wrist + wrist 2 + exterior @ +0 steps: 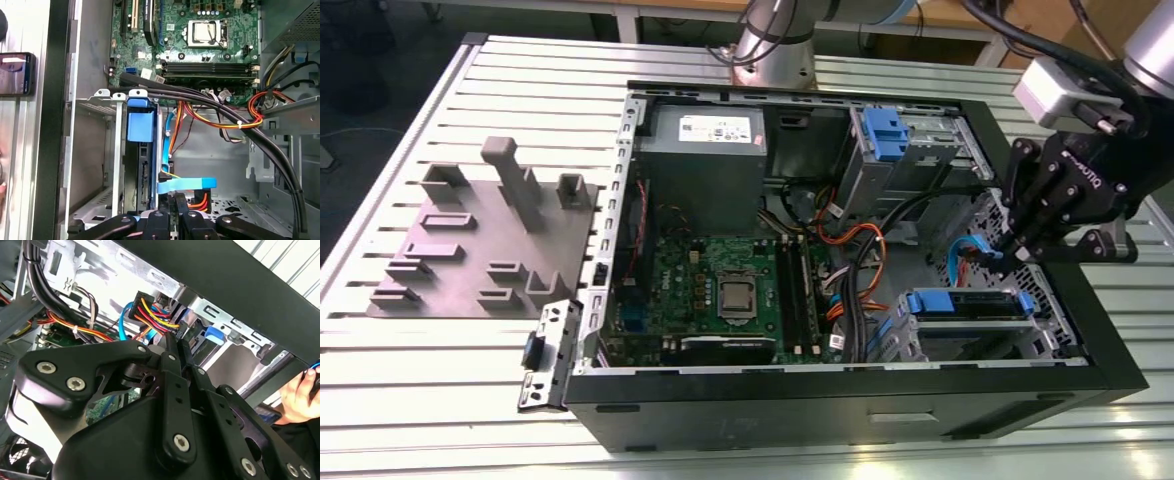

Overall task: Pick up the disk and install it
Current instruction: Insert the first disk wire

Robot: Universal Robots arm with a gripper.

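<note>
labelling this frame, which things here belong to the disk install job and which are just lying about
Job: disk; gripper, close to it.
Lying about: grey fixture plate; power supply; motherboard; upper blue caddy.

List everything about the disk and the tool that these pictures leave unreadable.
1. Disk, first wrist view: it stands edge-on in the metal bay, whose walls hide its face and label.
2. Tool, exterior view: its tip holds a cable's plug, but how firmly is unclear.
3. Tool, first wrist view: cut off by the picture's edge.
4. Hand, second wrist view: cut off by the edge; what it holds is unclear.
</note>
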